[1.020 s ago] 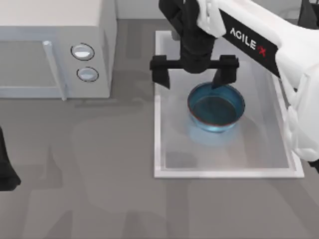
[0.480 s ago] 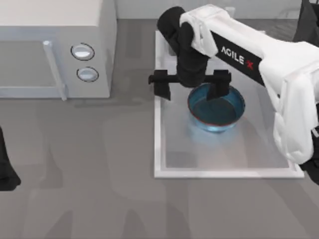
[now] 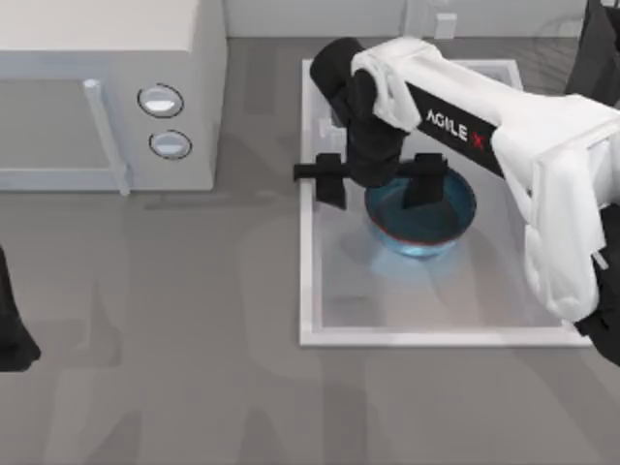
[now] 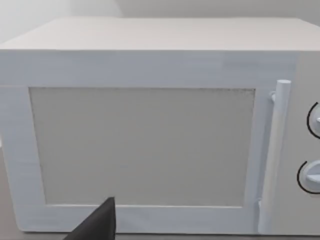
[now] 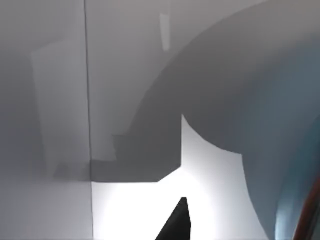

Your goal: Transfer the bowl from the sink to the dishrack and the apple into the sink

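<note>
Right gripper (image 3: pixel 378 181) hangs low over the far-left part of the sink (image 3: pixel 308 271), its two black fingers spread wide apart. One finger (image 3: pixel 331 180) stands over the basin floor just inside the sink's left rim, outside the bowl; the other finger (image 3: pixel 424 181) stands over the inside of the bowl (image 3: pixel 426 225), by its far wall. The bowl's far-left rim lies between the two fingers, and nothing is clamped; whether either finger touches the bowl cannot be told. The white right arm (image 3: pixel 504 136), lettered AGILE X, reaches in from the right side of the table across the far half of the sink.

The blue bowl sits upright on the basin floor, near the middle of the sink, its thin reddish-brown rim line showing on the near side. In the right wrist view the bowl's blue wall (image 5: pixel 295 165) curves along one side, with the white basin floor (image 5: pixel 130 210) beside it and a dark fingertip (image 5: pixel 176 222) at the edge.

The left arm (image 3: pixel 12 329) is parked at the table's left edge, well apart from the sink. Its wrist view faces the door of the white microwave (image 4: pixel 150 145), which stands at the far left of the table, with a dark fingertip (image 4: pixel 97 225) at the edge of that view.
</note>
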Controlling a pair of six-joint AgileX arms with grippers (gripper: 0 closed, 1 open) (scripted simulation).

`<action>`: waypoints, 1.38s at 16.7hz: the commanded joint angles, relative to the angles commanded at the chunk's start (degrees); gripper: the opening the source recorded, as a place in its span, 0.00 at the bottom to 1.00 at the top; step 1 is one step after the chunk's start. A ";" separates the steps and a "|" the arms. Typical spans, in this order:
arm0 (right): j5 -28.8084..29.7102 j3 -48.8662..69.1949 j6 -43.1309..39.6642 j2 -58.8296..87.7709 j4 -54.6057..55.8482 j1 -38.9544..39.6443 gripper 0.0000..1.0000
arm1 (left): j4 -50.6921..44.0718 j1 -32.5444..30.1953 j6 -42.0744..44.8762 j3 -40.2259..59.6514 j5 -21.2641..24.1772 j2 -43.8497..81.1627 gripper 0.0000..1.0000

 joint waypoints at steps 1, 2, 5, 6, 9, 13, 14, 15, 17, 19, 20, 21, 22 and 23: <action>0.00 0.00 0.00 0.00 0.00 0.00 0.85 | 0.00 0.00 0.00 0.00 0.00 0.00 1.00; 0.00 0.00 0.00 0.00 0.00 0.00 0.77 | 0.00 0.00 0.00 0.00 0.00 0.00 1.00; 0.00 0.00 0.00 0.00 0.00 0.00 0.55 | 0.00 0.00 0.00 0.00 0.00 0.00 1.00; 0.00 0.00 0.00 0.00 0.00 0.00 0.47 | 0.00 0.00 0.00 0.00 0.00 0.00 1.00; 0.00 0.00 0.00 0.00 0.00 0.00 0.25 | 0.00 0.00 0.00 0.00 0.00 0.00 1.00; 0.00 0.00 0.00 0.00 0.00 0.00 0.00 | 0.00 0.00 0.00 0.00 0.00 0.00 1.00; 0.00 0.00 0.00 0.00 0.00 0.00 0.00 | 0.00 0.00 0.00 0.00 0.00 0.00 1.00; 0.00 0.00 0.00 0.00 0.00 0.00 0.00 | 0.00 0.00 0.00 0.00 0.00 0.00 1.00; 0.00 0.00 0.00 0.00 0.00 0.00 0.00 | 0.00 0.00 0.00 0.00 0.00 0.00 1.00; 0.00 0.00 0.00 0.00 0.00 0.00 0.00 | 0.00 0.00 0.00 0.00 0.00 0.00 1.00; 0.00 0.00 0.00 0.00 0.00 0.00 0.00 | 0.00 0.00 0.00 0.00 0.00 0.00 1.00; 0.05 -0.21 0.01 -0.43 0.03 -0.18 0.00 | 0.00 0.00 0.00 0.00 0.00 0.00 1.00; 0.05 -0.28 0.06 -0.53 -0.02 -0.13 0.00 | 0.00 0.00 0.00 0.00 0.00 0.00 1.00; 0.10 -0.70 0.35 -1.17 -0.35 0.19 0.00 | 0.00 0.00 0.00 0.00 0.00 0.00 1.00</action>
